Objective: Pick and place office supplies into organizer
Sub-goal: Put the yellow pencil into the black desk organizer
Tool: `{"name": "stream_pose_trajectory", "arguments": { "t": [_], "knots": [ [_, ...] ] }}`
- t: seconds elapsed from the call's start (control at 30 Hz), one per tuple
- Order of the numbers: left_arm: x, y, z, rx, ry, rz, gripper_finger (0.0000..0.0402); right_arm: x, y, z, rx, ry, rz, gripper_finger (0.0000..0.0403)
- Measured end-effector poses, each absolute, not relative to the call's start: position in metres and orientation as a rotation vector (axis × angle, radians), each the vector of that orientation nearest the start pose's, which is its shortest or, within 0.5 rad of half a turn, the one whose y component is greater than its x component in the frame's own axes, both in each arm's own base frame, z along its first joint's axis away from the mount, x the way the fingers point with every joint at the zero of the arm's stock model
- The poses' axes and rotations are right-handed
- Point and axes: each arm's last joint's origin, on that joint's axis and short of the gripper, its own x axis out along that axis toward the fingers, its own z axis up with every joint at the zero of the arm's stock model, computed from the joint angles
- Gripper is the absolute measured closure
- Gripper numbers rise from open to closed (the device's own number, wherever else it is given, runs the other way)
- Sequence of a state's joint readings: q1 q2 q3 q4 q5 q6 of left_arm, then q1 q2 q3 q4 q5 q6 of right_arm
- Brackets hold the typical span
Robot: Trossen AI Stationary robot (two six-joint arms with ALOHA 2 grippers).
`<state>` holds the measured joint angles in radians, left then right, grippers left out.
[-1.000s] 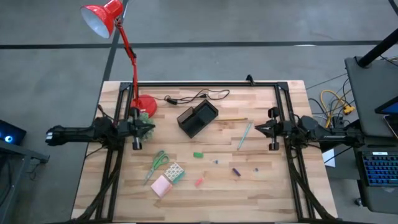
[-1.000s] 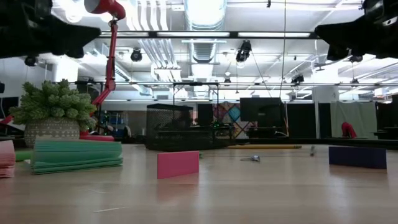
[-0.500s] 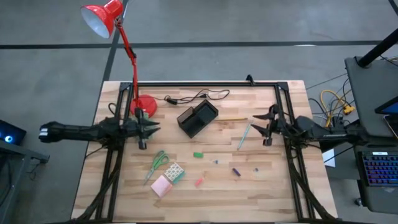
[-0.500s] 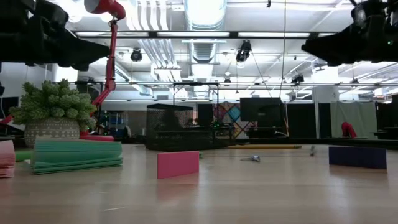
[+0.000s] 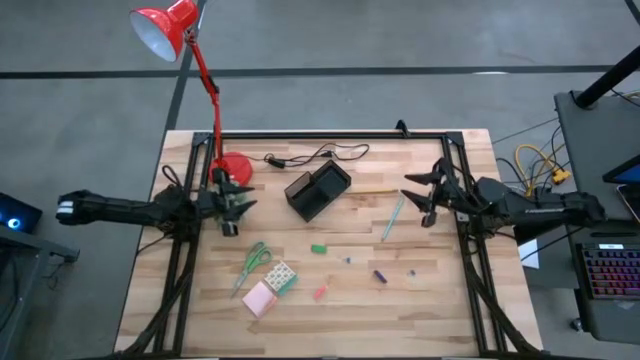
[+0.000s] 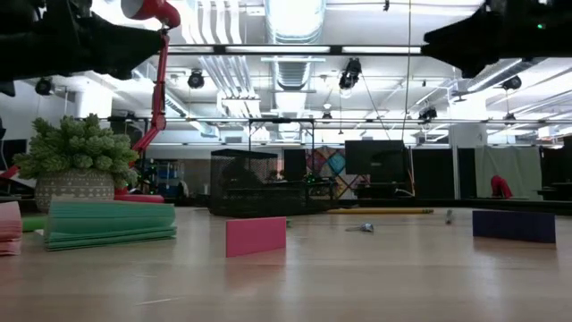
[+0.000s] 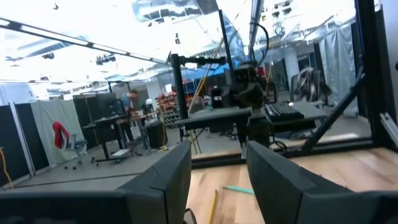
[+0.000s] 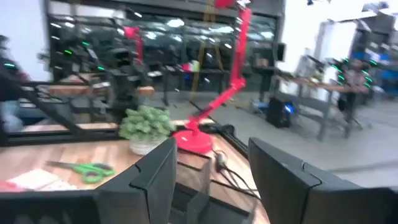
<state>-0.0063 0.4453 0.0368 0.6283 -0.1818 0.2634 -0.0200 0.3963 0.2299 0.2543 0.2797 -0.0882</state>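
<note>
Wood-plank table [image 5: 430, 310] inside a black frame, grey concrete floor around it, open workshop behind with ceiling lights, black curtains and desks; a person stands far back in the left wrist view, too blurred to detail. Left gripper [image 5: 240, 200] hangs above the table's left edge next to the red lamp [image 5: 190, 60] base and a small potted plant [image 6: 76, 170], fingers [image 7: 168, 180] apart, nothing between them. Right gripper [image 5: 415, 192] sits over the right side, fingers [image 8: 280, 168] spread, also empty, nearest the teal pen [image 5: 393, 217]. Organizer [image 5: 317, 190] stands at the back centre, angled, a black cable [image 5: 315, 155] just behind it, a thin pencil [image 5: 375, 191] beside it. Scissors [image 5: 254, 262], patterned block [image 5: 280, 276] and pink sticky pad [image 5: 260, 298] cluster at front left, the block and pad touching; green piece [image 5: 318, 248], red piece [image 5: 320, 292] and purple piece [image 5: 380, 276] are scattered mid-table, well apart. No supply is seen in the organizer, so the task looks barely begun. Risks, as judgement: the pen and pencil lie flat and thin, so a pinch may skid them or scrape the wood; the tiny pieces could pop out of the fingers; the light organizer may get shoved or tipped during a drop-off; the left arm swinging out could clip the lamp base, plant or cable; both arms heading for the organizer could collide.
</note>
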Motion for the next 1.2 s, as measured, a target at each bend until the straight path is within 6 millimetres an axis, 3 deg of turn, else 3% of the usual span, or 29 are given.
{"name": "stream_pose_trajectory", "arguments": {
  "t": [0.1,0.23,0.4,0.6,0.83,1.03,1.2],
  "knots": [
    [0.125,0.004,0.195,0.247,-0.181,0.201,0.0259,0.135,-0.012,0.244,-0.083,-0.036,-0.339,0.0215],
    [0.127,0.004,0.192,0.251,-0.155,0.198,0.0259,0.162,-0.013,0.254,-0.130,0.138,-0.360,0.0215],
    [0.128,0.005,0.191,0.251,-0.142,0.203,0.0259,0.198,-0.019,0.263,-0.226,0.464,-0.466,0.0215],
    [0.128,0.005,0.191,0.250,-0.143,0.204,0.0259,0.230,-0.022,0.262,-0.319,0.806,-0.417,0.0215],
    [0.127,0.005,0.194,0.248,-0.174,0.208,0.0259,0.245,-0.038,0.264,-0.316,1.044,-0.360,0.0215],
    [0.126,0.005,0.199,0.241,-0.233,0.215,0.0259,0.245,-0.064,0.259,-0.179,1.064,-0.172,0.0216],
    [0.126,0.005,0.199,0.242,-0.229,0.215,0.0259,0.238,-0.088,0.256,-0.135,1.078,-0.223,0.0216]
  ]
}}
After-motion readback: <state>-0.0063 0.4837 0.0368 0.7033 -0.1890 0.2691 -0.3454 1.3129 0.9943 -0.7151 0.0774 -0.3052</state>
